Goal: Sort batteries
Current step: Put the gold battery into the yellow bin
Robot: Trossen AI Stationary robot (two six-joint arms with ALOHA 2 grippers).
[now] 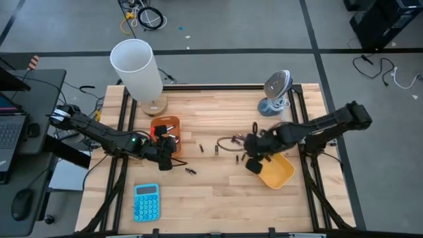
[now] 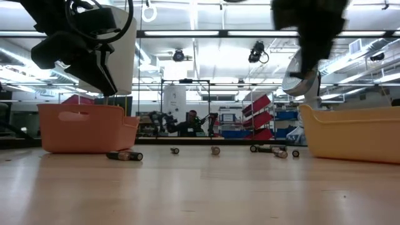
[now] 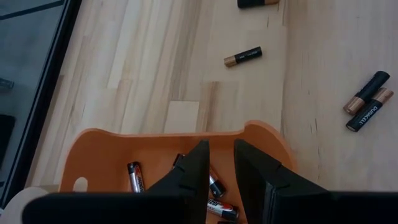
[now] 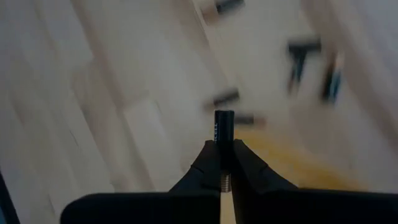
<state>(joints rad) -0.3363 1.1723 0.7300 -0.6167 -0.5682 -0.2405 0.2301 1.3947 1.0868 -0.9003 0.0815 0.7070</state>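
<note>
Right tool [image 4: 222, 163] clamped on black cylindrical battery [image 4: 223, 126]; left tool [image 3: 219, 167] apart above orange plastic tray [image 3: 106, 151]. Pale wood-plank counter [image 1: 218, 192]; grey floor [image 1: 218, 26] at 12.

The light was even and bright, coming from long ceiling strips [image 2: 187, 32] visible in the low view. Shadows under my arms on the table [image 1: 218, 192] were soft and faint. Against that lit background my arms showed as dark silhouettes in the low view. My right wrist view was heavily motion-blurred: the wood grain smeared into streaks, though the battery [image 4: 223, 127] in my fingers stayed fairly sharp. My left wrist view was crisp throughout.
</note>
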